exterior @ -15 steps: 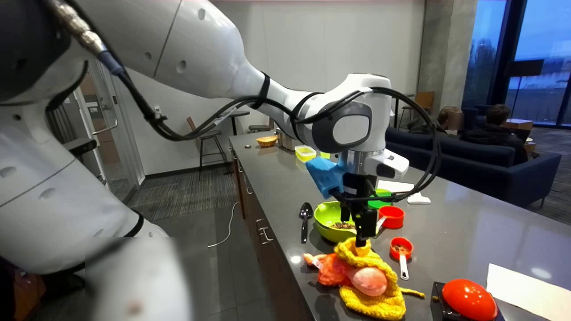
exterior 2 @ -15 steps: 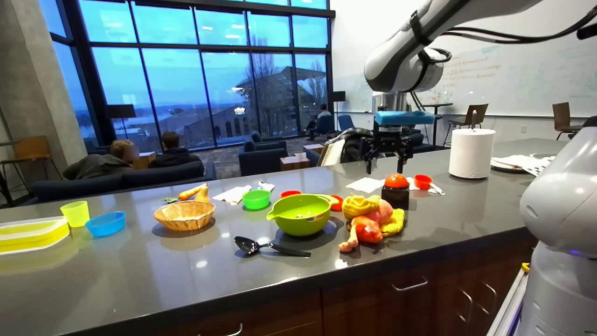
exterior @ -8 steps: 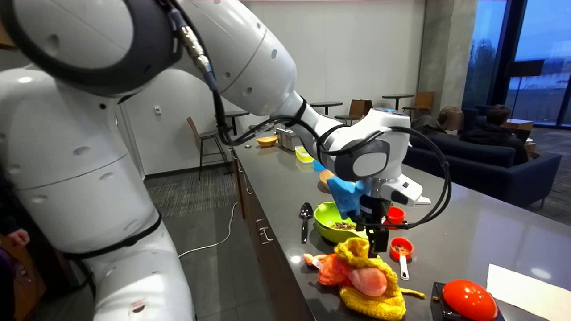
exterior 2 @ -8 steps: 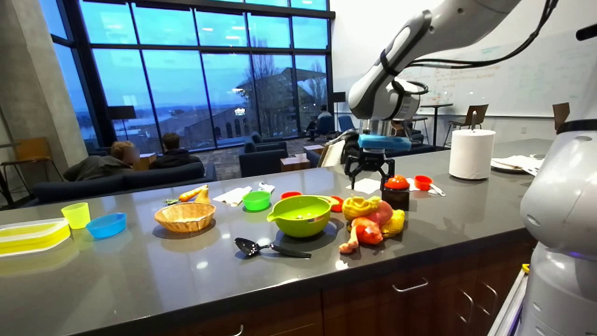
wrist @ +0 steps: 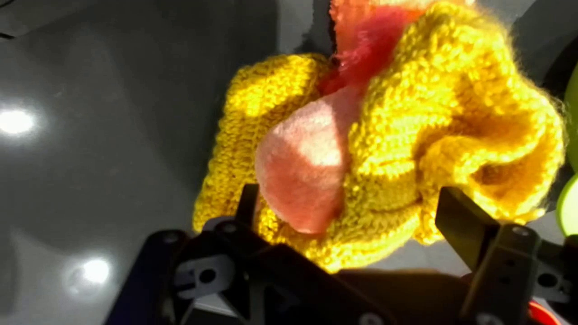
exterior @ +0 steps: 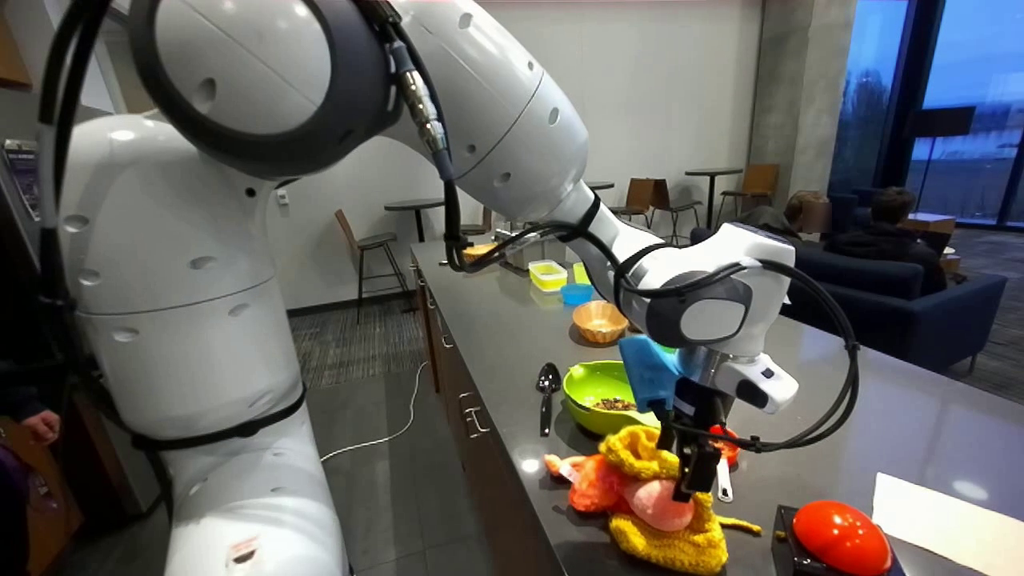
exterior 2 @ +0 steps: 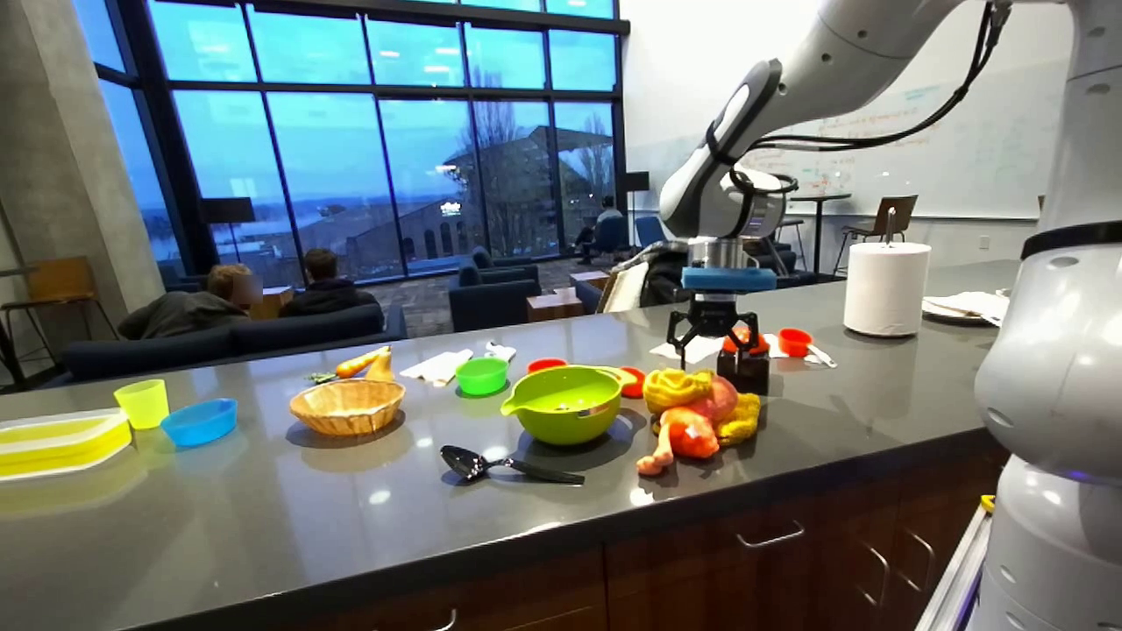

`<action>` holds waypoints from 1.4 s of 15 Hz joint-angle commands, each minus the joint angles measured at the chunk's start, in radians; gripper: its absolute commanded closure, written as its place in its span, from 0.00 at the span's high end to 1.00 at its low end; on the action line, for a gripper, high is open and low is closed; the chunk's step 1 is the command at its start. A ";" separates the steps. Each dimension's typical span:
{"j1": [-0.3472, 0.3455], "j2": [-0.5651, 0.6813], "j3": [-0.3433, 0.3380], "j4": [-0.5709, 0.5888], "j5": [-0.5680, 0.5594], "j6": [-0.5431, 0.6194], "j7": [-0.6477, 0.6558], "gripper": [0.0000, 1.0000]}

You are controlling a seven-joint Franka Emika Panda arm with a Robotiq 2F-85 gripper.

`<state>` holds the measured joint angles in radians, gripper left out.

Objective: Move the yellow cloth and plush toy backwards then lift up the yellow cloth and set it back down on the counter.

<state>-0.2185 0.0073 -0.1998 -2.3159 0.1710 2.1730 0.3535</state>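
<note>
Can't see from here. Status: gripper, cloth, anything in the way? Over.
Gripper open, holding nothing. Yellow cloth on counter, bunched against plush toy. Lime-green bowl close beside, possible obstacle.

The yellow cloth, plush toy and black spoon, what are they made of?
Yellow cloth: fuzzy, matte knitted yarn, because stitches show; I can't tell if it's wool. Plush toy: likely soft, matte fabric, since it looks velvety. Black spoon: probably glossy plastic, with bright glints.

Exterior views along and across counter (exterior 2: pixel 307 508), close downward wrist view, all sharing yellow cloth (wrist: pixel 397 153)
</note>
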 commanded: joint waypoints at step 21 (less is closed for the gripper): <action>0.027 0.031 0.009 0.038 0.175 -0.056 -0.032 0.07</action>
<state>-0.2103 0.0977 -0.1981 -2.2665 0.3774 2.1508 0.2793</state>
